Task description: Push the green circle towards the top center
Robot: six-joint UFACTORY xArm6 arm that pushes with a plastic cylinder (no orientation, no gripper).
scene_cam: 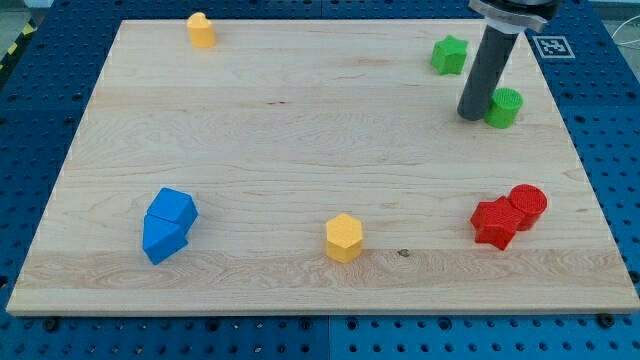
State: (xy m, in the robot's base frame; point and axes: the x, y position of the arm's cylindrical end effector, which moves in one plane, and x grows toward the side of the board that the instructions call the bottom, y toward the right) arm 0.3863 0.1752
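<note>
The green circle, a short ribbed cylinder, stands near the board's right edge in the upper right. My dark rod comes down from the view's top right, and my tip rests on the board just left of the green circle, touching or almost touching its left side. A green star lies above and left of the tip, near the top edge.
A wooden board lies on a blue pegboard. A yellow block sits at the top left, a yellow hexagon at bottom centre. Two blue blocks touch at the lower left. A red star touches a red circle at the lower right.
</note>
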